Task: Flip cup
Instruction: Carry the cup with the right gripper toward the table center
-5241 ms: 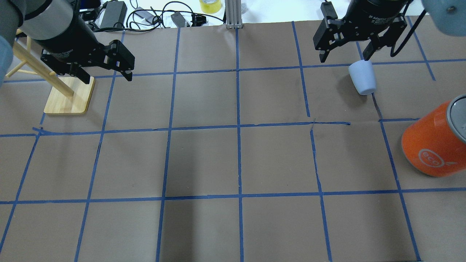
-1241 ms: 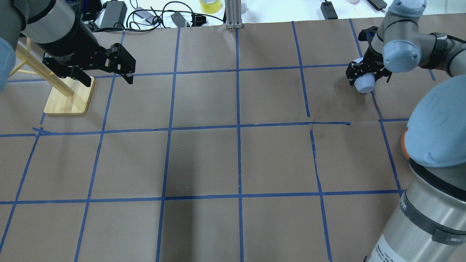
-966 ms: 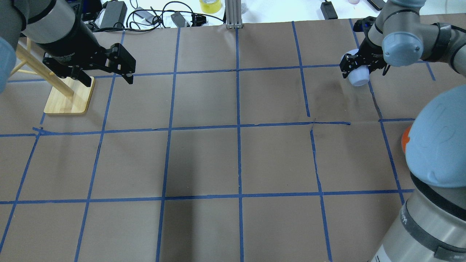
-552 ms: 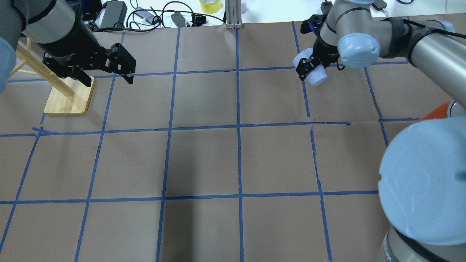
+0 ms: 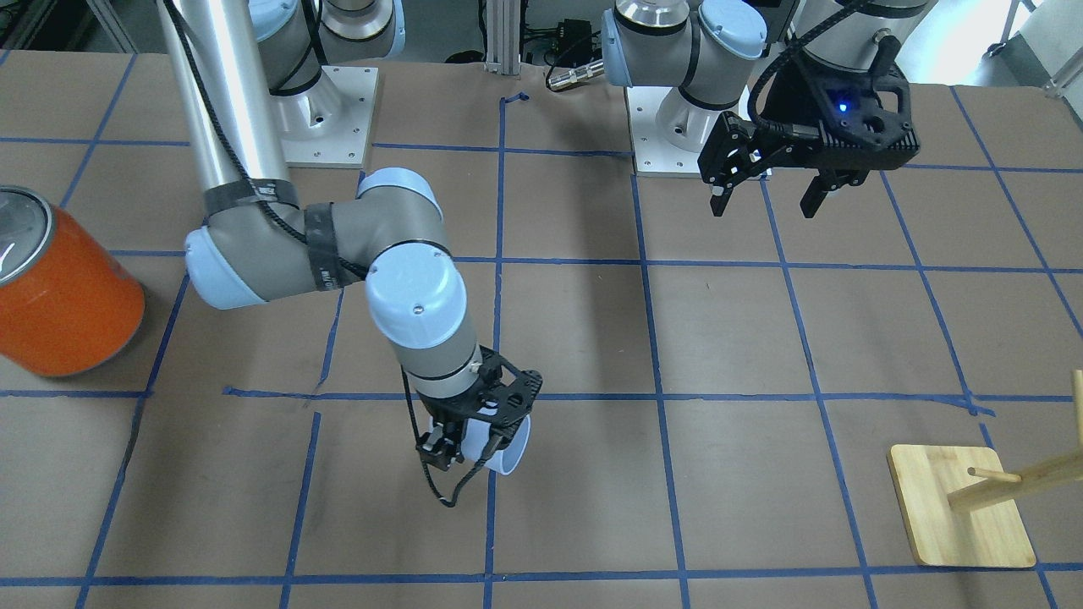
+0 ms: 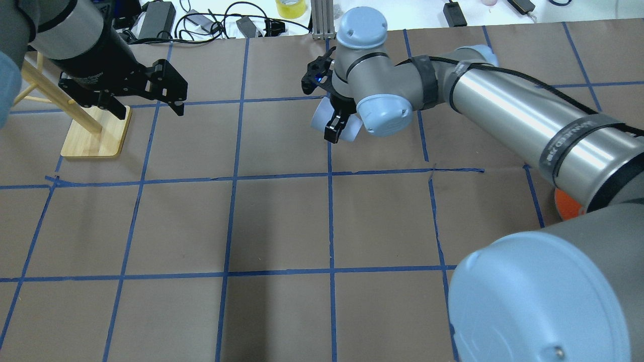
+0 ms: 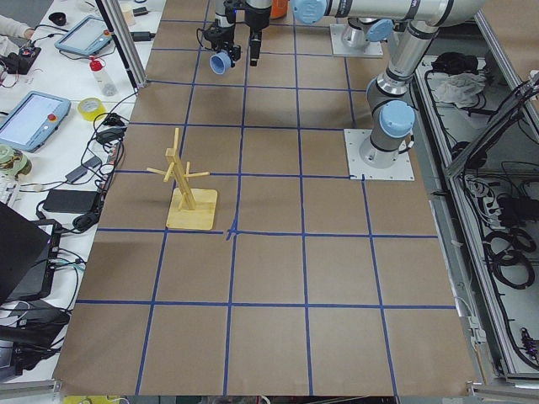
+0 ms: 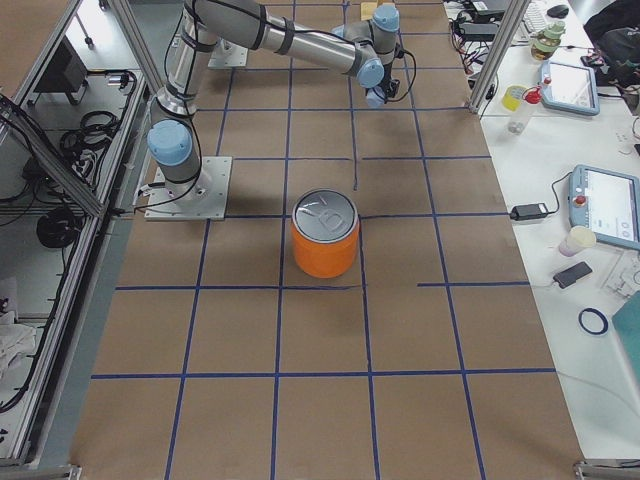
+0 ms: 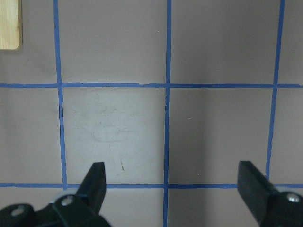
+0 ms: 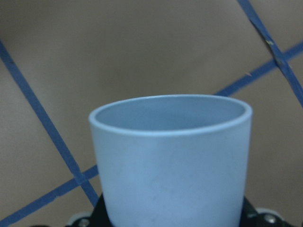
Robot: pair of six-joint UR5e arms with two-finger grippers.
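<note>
The cup (image 5: pixel 510 446), held clear of the table (image 5: pixel 761 338) above a blue tape line near its middle, may slip or twist during the turn: its wall is smooth and tapered, and the right gripper (image 5: pixel 474 440) appears to clamp only the narrow lower part. If released before the base sits flat on the paper, it would probably tip and roll away. The cup is a small, pale blue-lavender tumbler, matte, without a handle, and empty. It lies roughly on its side, with its rounded rim tilted slightly toward the wrist camera. The right gripper's fingers are closed on its wall. The left gripper (image 5: pixel 766 201) hangs well apart with its fingers spread and nothing between them. An orange can (image 5: pixel 63 296) and a wooden rack (image 5: pixel 960 516) stand at opposite ends, far from the likely set-down area.
</note>
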